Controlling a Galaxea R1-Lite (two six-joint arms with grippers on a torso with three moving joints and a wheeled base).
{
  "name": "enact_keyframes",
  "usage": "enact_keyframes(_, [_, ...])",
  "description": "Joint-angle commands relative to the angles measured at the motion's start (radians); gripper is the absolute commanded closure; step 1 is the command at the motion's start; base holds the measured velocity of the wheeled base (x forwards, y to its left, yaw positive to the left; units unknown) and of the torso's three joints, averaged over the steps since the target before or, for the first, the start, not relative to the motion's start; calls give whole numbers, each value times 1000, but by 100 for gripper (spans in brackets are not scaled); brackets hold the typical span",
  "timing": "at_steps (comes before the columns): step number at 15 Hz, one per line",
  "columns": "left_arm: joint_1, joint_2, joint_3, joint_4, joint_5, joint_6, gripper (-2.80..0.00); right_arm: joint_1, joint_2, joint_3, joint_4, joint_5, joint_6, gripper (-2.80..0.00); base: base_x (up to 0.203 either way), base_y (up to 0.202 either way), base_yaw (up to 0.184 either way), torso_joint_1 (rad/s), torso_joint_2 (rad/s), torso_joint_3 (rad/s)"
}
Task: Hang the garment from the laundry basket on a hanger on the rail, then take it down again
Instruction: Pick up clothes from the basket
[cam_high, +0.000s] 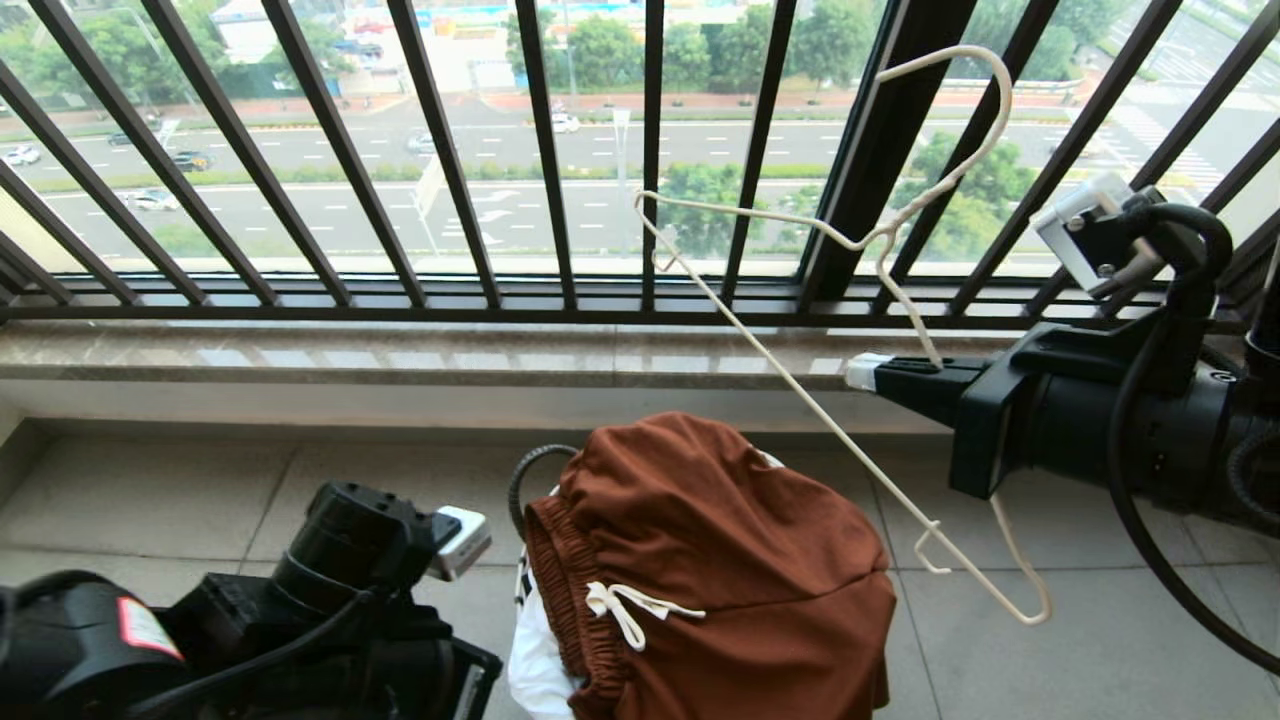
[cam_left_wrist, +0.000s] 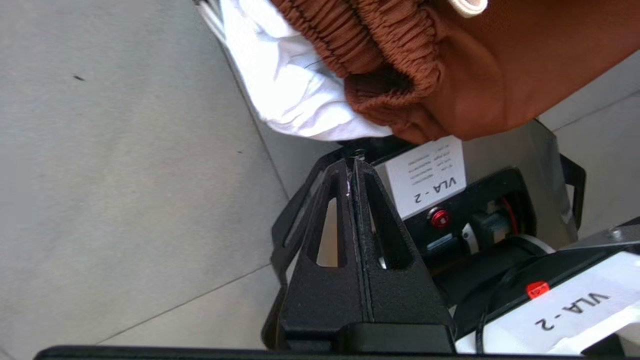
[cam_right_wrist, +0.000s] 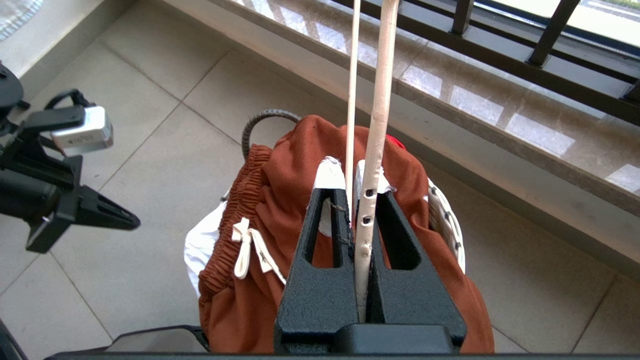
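Balcony: tiled floor (cam_high: 1100, 640), stone sill and black balcony railing (cam_high: 545, 150) ahead of me, street beyond.
Basket: the laundry basket (cam_right_wrist: 445, 220) stands on the tiles between my two arms; only bits of dark rim and white liner show.
Garment: rust-brown shorts (cam_high: 720, 570) heaped over the basket, waistband and white drawstring (cam_high: 630, 605) turned toward my left side.
Right gripper (cam_high: 865, 372): pinched shut on the hanger (cam_high: 800, 400) at a side wire, held up at sill height, above and right of the shorts.
Hanger axis: long bar runs on a slant, upper end toward the railing, lower end down over the tiles right of the basket; hook points up and away.
Left gripper (cam_left_wrist: 354, 165): closed, nothing in it (fingers pressed flat together), low beside the basket.
Key relation: the waistband lies about a hand's width off my left fingertips, with a clear gap between.
Nearer arm: left, by my reckoning; it should open before taking the waistband.
Rail: not in sight.
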Motion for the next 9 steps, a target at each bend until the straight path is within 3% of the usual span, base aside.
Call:
enact_keyframes(1, [-43, 142, 25, -115, 0, -25, 0, -10, 34, 1, -17, 1, -1, 0, 0, 0, 0, 0, 0, 0])
enact_keyframes(3, [-65, 201, 47, -248, -2, -31, 0, -8, 44, 6, -19, 1, -3, 0, 0, 0, 0, 0, 0, 0])
enact_keyframes(5, [-115, 201, 9, -257, 1, -22, 0, -9, 49, 4, -20, 1, -2, 0, 0, 0, 0, 0, 0, 0])
enact_keyframes(9, [-129, 244, 44, -266, 1, -16, 0, -11, 44, 2, -20, 1, -2, 0, 0, 0, 0, 0, 0, 0])
